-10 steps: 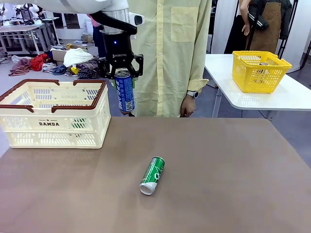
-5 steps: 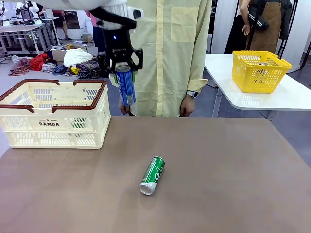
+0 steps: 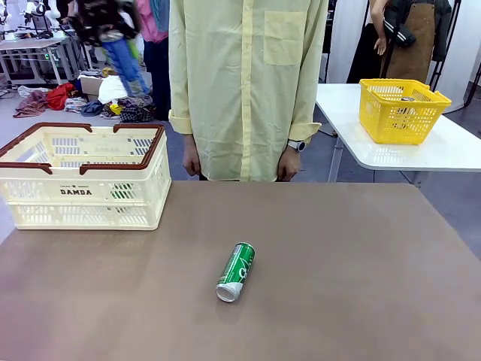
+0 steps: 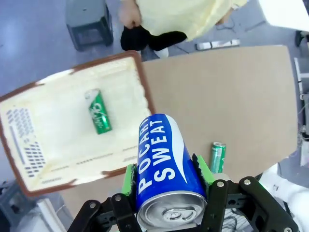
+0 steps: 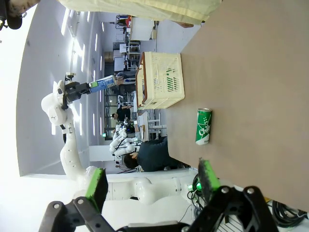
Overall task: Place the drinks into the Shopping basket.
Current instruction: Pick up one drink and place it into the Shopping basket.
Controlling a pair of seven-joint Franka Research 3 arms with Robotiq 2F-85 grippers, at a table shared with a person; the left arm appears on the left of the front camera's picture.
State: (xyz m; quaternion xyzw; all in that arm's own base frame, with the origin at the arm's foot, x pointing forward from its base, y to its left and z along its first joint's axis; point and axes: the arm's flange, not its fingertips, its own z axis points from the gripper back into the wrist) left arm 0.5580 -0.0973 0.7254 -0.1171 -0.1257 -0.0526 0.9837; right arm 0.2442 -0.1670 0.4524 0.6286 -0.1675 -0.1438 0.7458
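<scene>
Since a second ago the left gripper (image 4: 165, 174) has swung up and to the left. It hangs high over the Shopping basket (image 4: 145, 92) at the far left corner of the table (image 3: 361, 263), its jaws clamped on the blue can (image 4: 161, 159). One green can (image 3: 236, 271) lies on its side mid-table, and a second green can (image 4: 99, 112) lies inside the basket. The right gripper (image 5: 152, 181) stands wide open, holding nothing.
</scene>
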